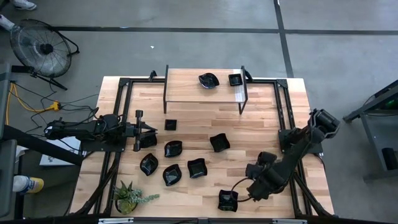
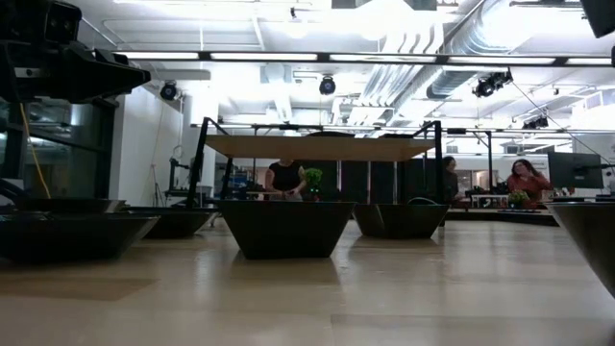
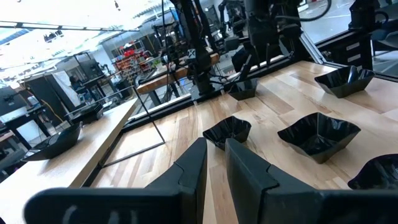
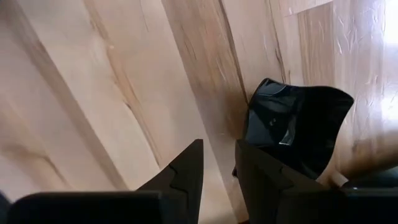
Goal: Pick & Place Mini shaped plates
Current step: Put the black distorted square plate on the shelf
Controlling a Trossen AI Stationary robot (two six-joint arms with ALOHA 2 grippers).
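Observation:
Several glossy black mini shaped plates lie flat on the wooden table (image 1: 261,112), among them one near the front edge (image 1: 228,200) and one mid-table (image 1: 219,142). Two more plates (image 1: 208,81) (image 1: 235,79) sit on the wooden rack (image 1: 186,93) at the far side. My right gripper (image 4: 217,149) points down just right of the front plate (image 4: 292,124). Its fingers stand a narrow gap apart with only bare wood between them. At the table's left my left gripper (image 3: 214,146) waits level, also narrowly open and holding nothing.
A green potted plant (image 1: 127,198) stands at the front left corner. The rack's thin black legs (image 1: 244,99) stand on the far half of the table. Bare wood lies right of mid-table. People sit in the room beyond (image 2: 286,178).

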